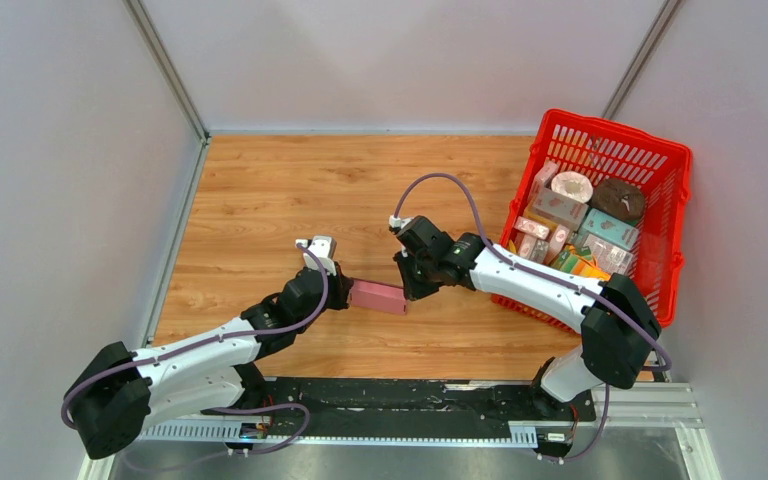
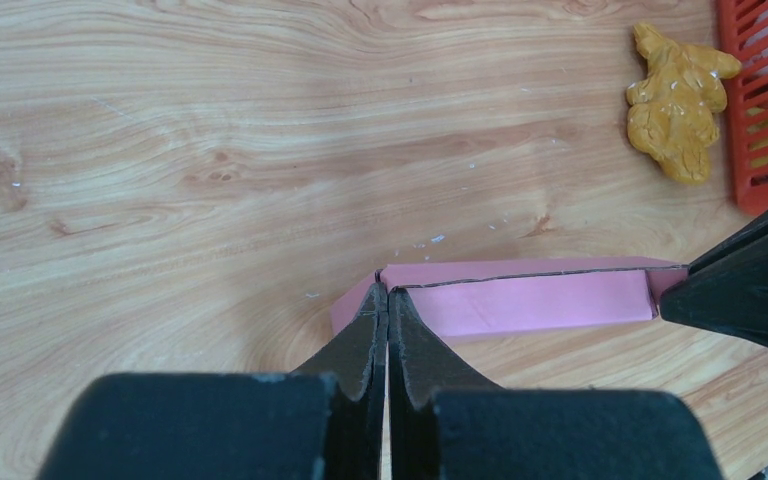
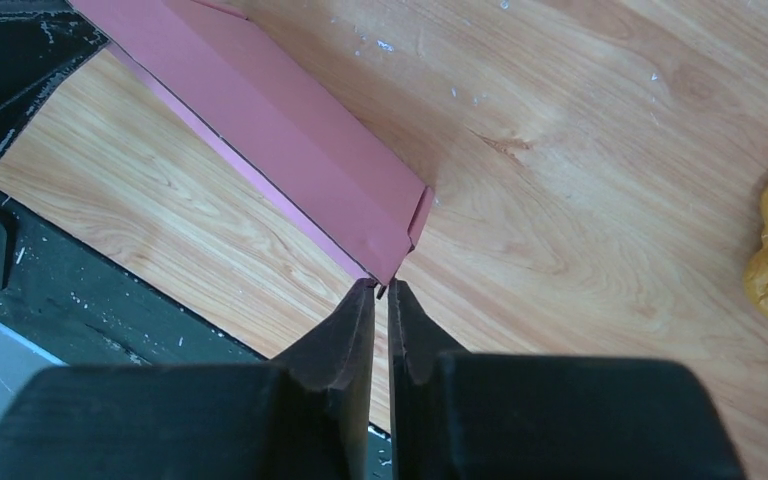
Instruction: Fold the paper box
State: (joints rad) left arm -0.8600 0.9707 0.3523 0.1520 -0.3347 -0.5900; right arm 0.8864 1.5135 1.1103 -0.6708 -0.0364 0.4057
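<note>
Left end effector [image 2: 387, 296] pinches the paper box [image 1: 378, 297] end, mid-frame. Right end effector [image 3: 382, 291] seems clamped on its opposite corner. If I pull unevenly, the card could tear or slip.

No readable text, print on cartons [image 1: 558, 208] too small

Pink paper box [image 1: 378, 296], red basket [image 1: 610, 150], wood-grain table [image 1: 290, 190].

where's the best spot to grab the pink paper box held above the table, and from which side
Pinch a thin short end, coming in low along its length. The paper box is long and held above the table, so its end edges likely suit narrow jaws best; the left gripper and right gripper each meet one end that way.
</note>
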